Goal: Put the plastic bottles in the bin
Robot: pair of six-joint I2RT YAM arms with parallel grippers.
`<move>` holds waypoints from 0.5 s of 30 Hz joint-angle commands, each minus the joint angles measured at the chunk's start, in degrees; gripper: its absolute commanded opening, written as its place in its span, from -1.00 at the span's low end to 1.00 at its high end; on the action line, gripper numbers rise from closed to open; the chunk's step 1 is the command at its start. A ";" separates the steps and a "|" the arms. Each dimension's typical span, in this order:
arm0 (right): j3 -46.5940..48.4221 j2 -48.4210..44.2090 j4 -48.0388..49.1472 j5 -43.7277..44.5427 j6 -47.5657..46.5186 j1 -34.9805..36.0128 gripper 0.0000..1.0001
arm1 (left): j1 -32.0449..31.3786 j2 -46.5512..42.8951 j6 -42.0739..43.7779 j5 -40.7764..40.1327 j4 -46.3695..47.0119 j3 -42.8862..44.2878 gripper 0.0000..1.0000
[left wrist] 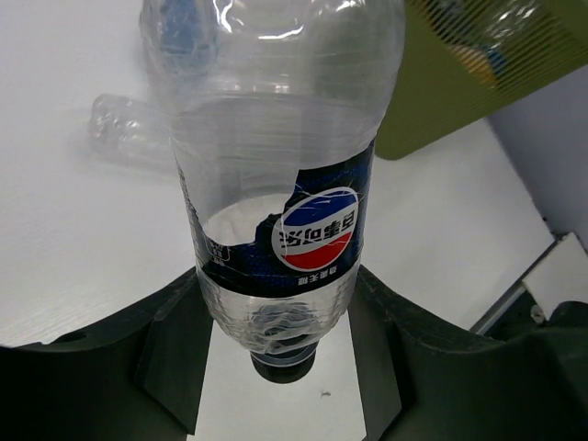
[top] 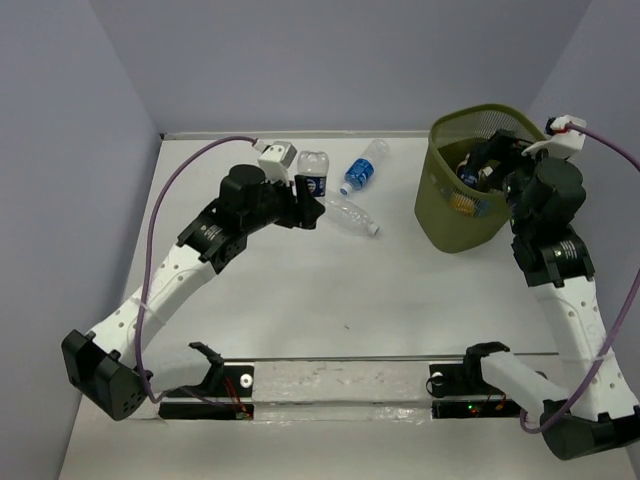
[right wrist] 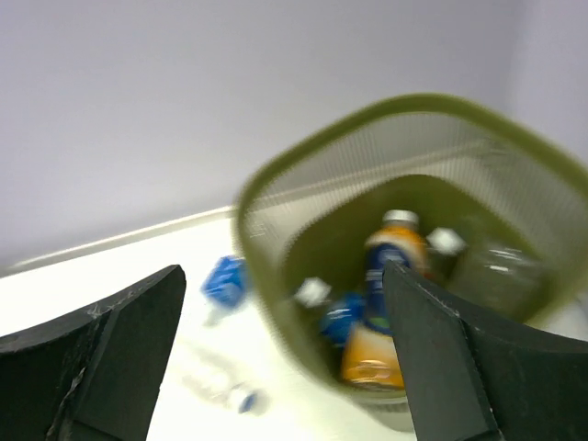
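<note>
Left gripper [top: 311, 204] holds near the surface's [top: 330, 300] far edge, jaws clasping a blue-labelled bottle [top: 313, 172], while the right wrist view shows the right gripper [right wrist: 285, 276], jaws open, above an orange-filled bottle [right wrist: 381, 317] in the far-right bin [right wrist: 276, 188].

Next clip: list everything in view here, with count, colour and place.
bin: one, olive-green mesh, far right of table
bottles in bin: at least three, one orange, one blue-labelled; blurred
loose bottles: two, one blue-labelled, one clear, lying on table left of bin
held bottle: one, clear with dark-blue label, between left fingers
table: one, white
cables: two, purple, one along each arm
left fingers: black, closed on held bottle
right fingers: black, open, empty, over bin
</note>
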 commanded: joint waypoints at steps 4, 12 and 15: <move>-7.11 -10.50 0.21 -38.16 8.76 -0.07 0.76 | -10.26 11.63 -0.88 -1.36 5.46 20.32 0.06; -12.58 -23.95 -4.61 -36.43 9.73 -0.07 0.62 | -14.40 28.41 -3.95 -0.57 10.63 44.05 0.06; -14.06 -27.63 -7.25 -34.58 10.08 -0.07 0.30 | -15.63 34.99 -5.09 -0.39 11.87 53.01 0.06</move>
